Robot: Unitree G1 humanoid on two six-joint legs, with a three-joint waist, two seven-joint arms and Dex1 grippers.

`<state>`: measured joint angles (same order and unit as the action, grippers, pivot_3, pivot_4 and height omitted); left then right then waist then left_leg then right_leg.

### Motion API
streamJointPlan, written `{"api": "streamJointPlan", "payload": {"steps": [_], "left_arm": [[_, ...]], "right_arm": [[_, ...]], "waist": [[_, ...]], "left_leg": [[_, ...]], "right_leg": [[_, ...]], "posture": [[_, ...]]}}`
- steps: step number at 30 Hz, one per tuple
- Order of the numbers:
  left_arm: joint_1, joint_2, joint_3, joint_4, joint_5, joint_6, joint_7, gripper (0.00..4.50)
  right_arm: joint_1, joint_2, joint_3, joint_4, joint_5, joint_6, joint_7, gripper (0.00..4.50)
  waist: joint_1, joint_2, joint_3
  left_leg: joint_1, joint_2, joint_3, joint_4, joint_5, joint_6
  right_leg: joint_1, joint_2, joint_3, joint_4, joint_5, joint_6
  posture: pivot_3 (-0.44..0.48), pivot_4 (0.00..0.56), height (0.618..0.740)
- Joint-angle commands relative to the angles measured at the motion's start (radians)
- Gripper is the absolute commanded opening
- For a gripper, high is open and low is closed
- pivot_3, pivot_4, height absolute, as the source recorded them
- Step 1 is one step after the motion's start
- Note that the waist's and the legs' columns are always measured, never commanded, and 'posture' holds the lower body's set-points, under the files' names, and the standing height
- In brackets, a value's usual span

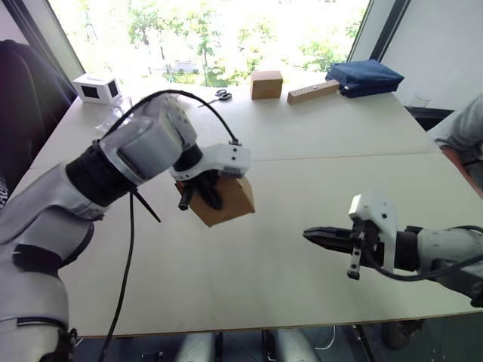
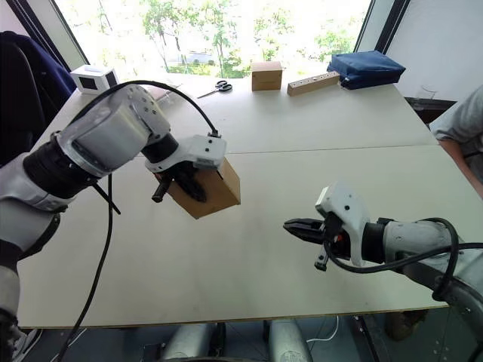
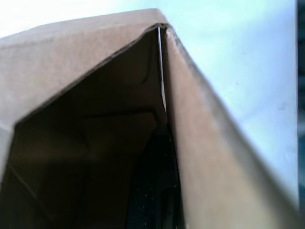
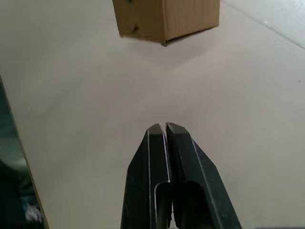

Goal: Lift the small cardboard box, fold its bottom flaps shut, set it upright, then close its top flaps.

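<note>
Brown corrugated walls are crowding the left wrist view, looking into the small cardboard box's [image 1: 225, 199] dark, hollow interior, 1 black finger [image 3: 157, 191] running inside. From the head views, the left gripper [image 1: 202, 192] is clamping that box, holding it tilted above the table [image 1: 317, 143]. Beside the box, the right gripper [image 1: 317, 236] is hovering, its 2 fingers pressed together, holding nothing.

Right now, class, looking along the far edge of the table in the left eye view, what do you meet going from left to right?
White device → scissors → tan box → wooden block → blue bag.
</note>
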<state>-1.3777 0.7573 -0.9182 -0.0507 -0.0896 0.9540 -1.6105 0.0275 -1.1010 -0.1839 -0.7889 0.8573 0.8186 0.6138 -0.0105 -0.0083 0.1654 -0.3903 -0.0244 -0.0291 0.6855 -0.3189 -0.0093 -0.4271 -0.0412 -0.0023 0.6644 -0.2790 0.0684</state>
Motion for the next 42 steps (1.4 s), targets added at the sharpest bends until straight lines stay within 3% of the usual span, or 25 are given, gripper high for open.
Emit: {"api": "streamJointPlan", "payload": {"steps": [1, 13, 15, 17, 22, 27, 29, 32, 36, 38, 39, 42], "left_arm": [[-0.008, -0.022, -0.041, -0.031, 0.079, -0.05, 0.003, 0.0], [0.017, -0.098, -0.118, -0.051, 0.144, 0.102, 0.016, 0.0], [0.006, -0.116, -0.12, -0.033, 0.145, 0.121, 0.022, 0.26], [-0.003, -0.128, -0.121, -0.023, 0.141, 0.137, 0.023, 0.83], [-0.061, -0.158, -0.095, -0.03, 0.065, 0.277, 0.003, 2.89], [-0.146, -0.16, -0.032, -0.005, -0.099, 0.439, -0.004, 2.89], [-0.176, -0.147, 0.043, 0.016, -0.226, 0.516, -0.004, 2.89], [-0.162, -0.167, 0.23, 0.151, -0.297, 0.551, 0.023, 2.89], [-0.06, -0.247, 0.721, 0.339, -0.344, 0.432, 0.265, 2.89], [0.044, -0.264, 0.938, 0.304, -0.355, 0.339, 0.409, 2.89], [0.092, -0.268, 0.996, 0.268, -0.358, 0.303, 0.458, 2.89], [0.307, -0.224, 1.032, 0.081, -0.347, 0.221, 0.532, 2.89]], "right_arm": [[0.001, 0.028, 0.041, -0.043, -0.094, -0.038, -0.027, 0.07], [0.011, 0.147, 0.118, -0.049, -0.226, -0.039, -0.09, 0.07], [-0.002, 0.154, 0.122, -0.038, -0.238, -0.037, -0.084, 0.02], [-0.016, 0.159, 0.122, -0.031, -0.243, -0.033, -0.08, 0.0], [-0.063, 0.167, 0.122, -0.013, -0.239, -0.01, -0.063, 0.0], [-0.09, 0.172, 0.091, 0.007, -0.206, 0.0, -0.021, 0.0], [-0.117, 0.195, 0.065, 0.025, -0.167, 0.003, -0.008, 0.0], [-0.177, 0.262, 0.007, 0.079, -0.073, 0.004, -0.004, 0.0], [-0.232, 0.304, -0.003, 0.146, -0.049, 0.004, 0.003, 0.0], [-0.252, 0.315, 0.005, 0.168, -0.044, 0.007, 0.008, 0.0], [-0.257, 0.315, 0.008, 0.175, -0.043, 0.007, 0.012, 0.0], [-0.285, 0.315, 0.034, 0.197, -0.048, 0.016, 0.024, 0.0]], "waist": [[-0.001, 0.0, 0.0], [0.003, 0.0, 0.0], [0.002, 0.0, 0.0], [0.001, 0.0, 0.0], [0.0, 0.0, 0.0], [0.0, 0.0, 0.0], [-0.001, -0.001, 0.0], [-0.003, 0.0, 0.0], [-0.001, 0.001, 0.0], [-0.004, 0.001, 0.0], [-0.007, 0.001, -0.001], [-0.006, 0.002, -0.001]], "left_leg": [[0.0, 0.0, 0.0, 0.0, 0.0, 0.0], [0.0, 0.0, 0.0, 0.001, 0.0, 0.0], [0.0, 0.0, 0.0, 0.001, 0.0, 0.0], [0.0, 0.0, 0.0, 0.001, 0.0, 0.0], [0.0, 0.0, 0.0, 0.001, 0.0, 0.0], [0.0, 0.0, 0.0, 0.001, 0.0, 0.0], [0.0, 0.0, 0.0, 0.001, 0.0, 0.0], [0.001, 0.0, 0.0, 0.001, 0.0, 0.0], [0.002, 0.0, 0.0, 0.002, 0.0, 0.0], [0.002, 0.0, 0.0, 0.002, 0.0, 0.0], [0.001, 0.001, 0.0, 0.001, 0.0, 0.0], [0.003, 0.001, 0.0, 0.0, 0.001, -0.002]], "right_leg": [[0.0, 0.0, 0.0, 0.0, 0.0, 0.0], [0.0, 0.0, 0.0, 0.001, 0.0, 0.0], [0.0, 0.0, 0.0, 0.001, 0.0, 0.0], [0.0, 0.0, 0.0, 0.001, 0.0, 0.0], [0.0, 0.0, 0.0, 0.001, 0.0, 0.0], [0.0, 0.0, 0.0, 0.001, 0.0, 0.0], [0.0, 0.0, 0.0, 0.001, 0.0, 0.0], [0.0, 0.0, 0.0, 0.001, 0.0, 0.0], [0.0, 0.0, 0.0, 0.003, 0.0, 0.0], [0.0, 0.0, 0.0, 0.003, 0.0, 0.0], [0.0, -0.001, 0.0, 0.003, 0.0, 0.0], [-0.001, -0.001, 0.001, 0.004, 0.0, 0.0]], "posture": [[0.0, 0.15, 0.74], [0.0, 0.15, 0.74], [0.0, 0.15, 0.74], [0.0, 0.15, 0.74], [0.0, 0.15, 0.74], [0.0, 0.15, 0.74], [0.0, 0.15, 0.74], [0.0, 0.15, 0.74], [0.0, 0.15, 0.74], [0.0, 0.15, 0.74], [0.0, 0.15, 0.74], [0.0, 0.15, 0.74]]}}
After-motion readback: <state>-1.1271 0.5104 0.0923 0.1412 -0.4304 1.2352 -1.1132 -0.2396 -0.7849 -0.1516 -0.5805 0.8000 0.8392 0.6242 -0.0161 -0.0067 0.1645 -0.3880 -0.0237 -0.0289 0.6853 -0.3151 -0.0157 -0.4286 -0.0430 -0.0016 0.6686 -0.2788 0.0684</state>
